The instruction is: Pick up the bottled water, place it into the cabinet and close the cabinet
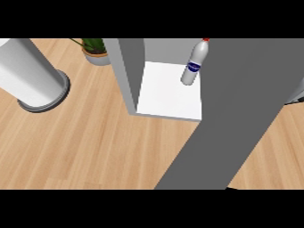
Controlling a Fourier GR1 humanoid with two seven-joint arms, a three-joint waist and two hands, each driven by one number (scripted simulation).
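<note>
In the head view, the bottled water (194, 62) is seen standing upright on the white shelf (169, 95) inside the cabinet (131, 75), near its back, red cap up and blue label facing out. The grey cabinet door (240, 120) is being shown swung open, covering much of the right side. A white cylinder (22, 73) and a potted plant (96, 51) are resting on the wooden floor (75, 147). A white and black part at the right edge cannot be identified. Neither hand is visible, so finger state cannot be told.
</note>
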